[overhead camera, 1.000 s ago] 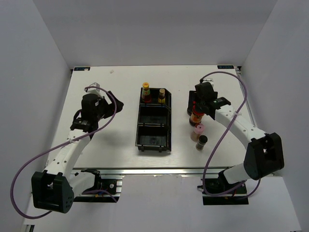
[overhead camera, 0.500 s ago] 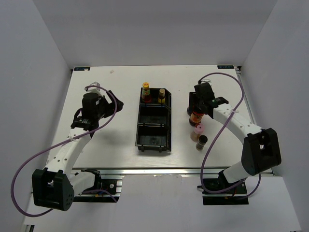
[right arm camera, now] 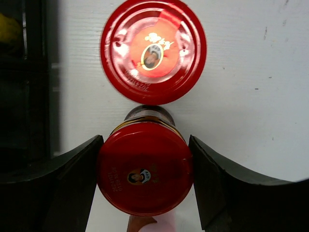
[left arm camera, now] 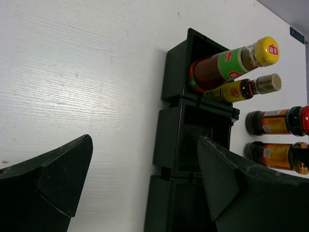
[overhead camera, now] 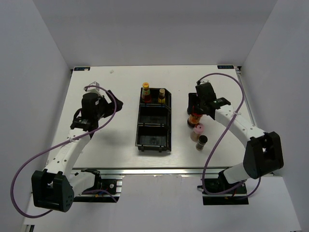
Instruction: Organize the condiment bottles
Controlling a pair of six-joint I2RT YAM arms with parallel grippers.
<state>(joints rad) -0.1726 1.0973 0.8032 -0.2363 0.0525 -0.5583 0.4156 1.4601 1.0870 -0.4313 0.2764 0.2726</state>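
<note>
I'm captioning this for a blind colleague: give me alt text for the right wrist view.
Seen from above, a red-lidded jar sits between the right gripper's two black fingers, which appear to touch its lid on both sides. A second red-lidded jar stands just beyond it on the white table.

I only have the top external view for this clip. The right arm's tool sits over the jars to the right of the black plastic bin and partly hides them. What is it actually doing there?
Observer: The right wrist view shows the right tool astride the nearer red-lidded brown glass jar, a finger against each side of its lid.
Operator: Is the other jar crowding it?
Observer: In the left wrist view a strip of white table shows between it and the farther red-lidded brown glass jar.
Operator: And the left arm?
Observer: Its wrist view shows the left tool spread wide with nothing between its fingers.
</note>
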